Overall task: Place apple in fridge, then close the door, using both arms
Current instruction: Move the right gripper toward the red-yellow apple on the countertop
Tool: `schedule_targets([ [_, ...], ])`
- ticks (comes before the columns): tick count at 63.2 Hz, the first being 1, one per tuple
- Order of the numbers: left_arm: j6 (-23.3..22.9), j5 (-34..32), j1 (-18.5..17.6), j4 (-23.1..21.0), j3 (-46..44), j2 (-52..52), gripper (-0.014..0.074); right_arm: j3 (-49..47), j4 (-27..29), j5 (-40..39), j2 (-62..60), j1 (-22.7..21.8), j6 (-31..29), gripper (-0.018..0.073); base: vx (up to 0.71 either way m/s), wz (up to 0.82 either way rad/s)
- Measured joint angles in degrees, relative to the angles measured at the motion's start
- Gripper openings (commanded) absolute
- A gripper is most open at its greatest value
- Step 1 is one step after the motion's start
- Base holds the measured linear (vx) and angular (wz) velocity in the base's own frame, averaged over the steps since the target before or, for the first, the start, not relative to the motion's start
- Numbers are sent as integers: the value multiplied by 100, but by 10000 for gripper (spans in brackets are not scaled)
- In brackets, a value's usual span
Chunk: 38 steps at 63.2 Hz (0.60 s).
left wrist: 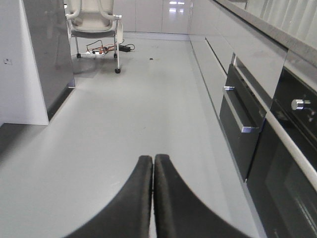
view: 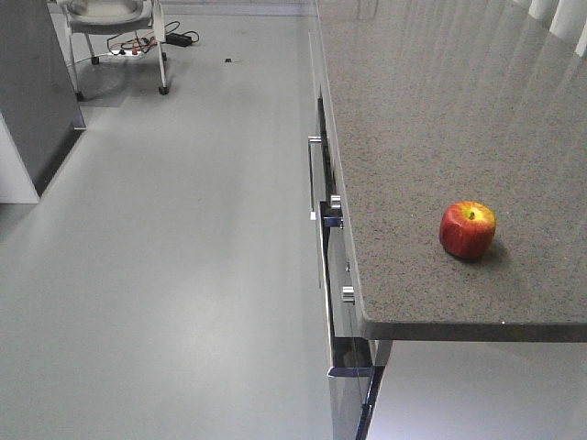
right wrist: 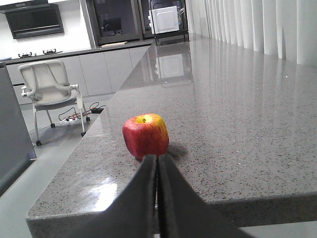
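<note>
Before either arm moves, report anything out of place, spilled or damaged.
Nothing spilled or damaged. The apple sits upright, alone on the counter near its end. Only loose cables trail across the floor by the chair.

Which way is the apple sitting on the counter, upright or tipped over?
Upright. The apple rests on the grey counter with its yellow stem dimple facing up, seen in the front and right wrist views.

Fridge [view: 32, 82] — partly out of frame at L, chair [view: 110, 11] at top
</note>
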Motion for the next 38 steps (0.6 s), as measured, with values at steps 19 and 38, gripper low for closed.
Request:
schedule_targets([
  [19, 82, -81, 0, 36, 0, 0, -6, 0, 0, 0, 0, 0, 0, -6, 0, 0],
  [38, 88, -135, 0, 36, 0, 0, -6, 0, -74, 68, 0, 0, -68, -6, 0, 0],
])
